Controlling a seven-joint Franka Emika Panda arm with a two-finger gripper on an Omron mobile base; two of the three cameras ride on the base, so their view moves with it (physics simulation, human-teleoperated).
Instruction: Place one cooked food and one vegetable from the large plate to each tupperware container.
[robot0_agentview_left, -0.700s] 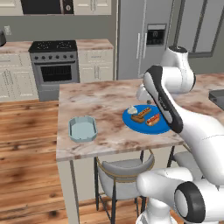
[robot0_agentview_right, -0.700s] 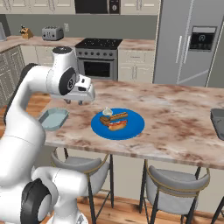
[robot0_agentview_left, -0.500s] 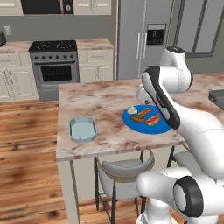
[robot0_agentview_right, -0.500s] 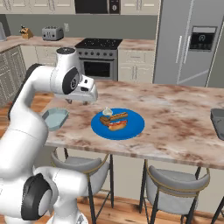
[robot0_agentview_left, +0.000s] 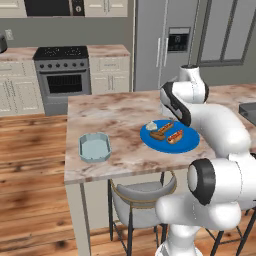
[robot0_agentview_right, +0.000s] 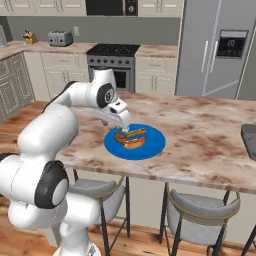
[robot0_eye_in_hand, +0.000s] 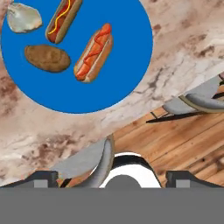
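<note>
The step in hand was judged to be the approach for the first pick: all food lay on the large plate (robot0_agentview_left: 169, 139), and the pale blue-grey tupperware container (robot0_agentview_left: 94, 147) held nothing. The dark grey tupperware container (robot0_agentview_right: 249, 139) sat at the far right edge of the table (robot0_agentview_right: 210, 145), well apart from the plate.

In the hand view the plate carried two hot dogs (robot0_eye_in_hand: 93, 53), a brown potato (robot0_eye_in_hand: 47, 57) and a pale vegetable piece (robot0_eye_in_hand: 24, 18). Each item lay apart from the others.

The claw (robot0_agentview_right: 123, 123) stood wide open and held nothing. It hung over the near left part of the plate, above the food, not touching it.

The arm rose from the base, bent at the elbow and reached forward over the table edge, with the hand pointed downward. The hand camera looked across the plate's rim toward a stool (robot0_eye_in_hand: 197, 99) and the wooden floor (robot0_eye_in_hand: 175, 144) beyond.

The next move would call for centring the open jaws over one item, descending, and closing on it before carrying it to a container.
</note>
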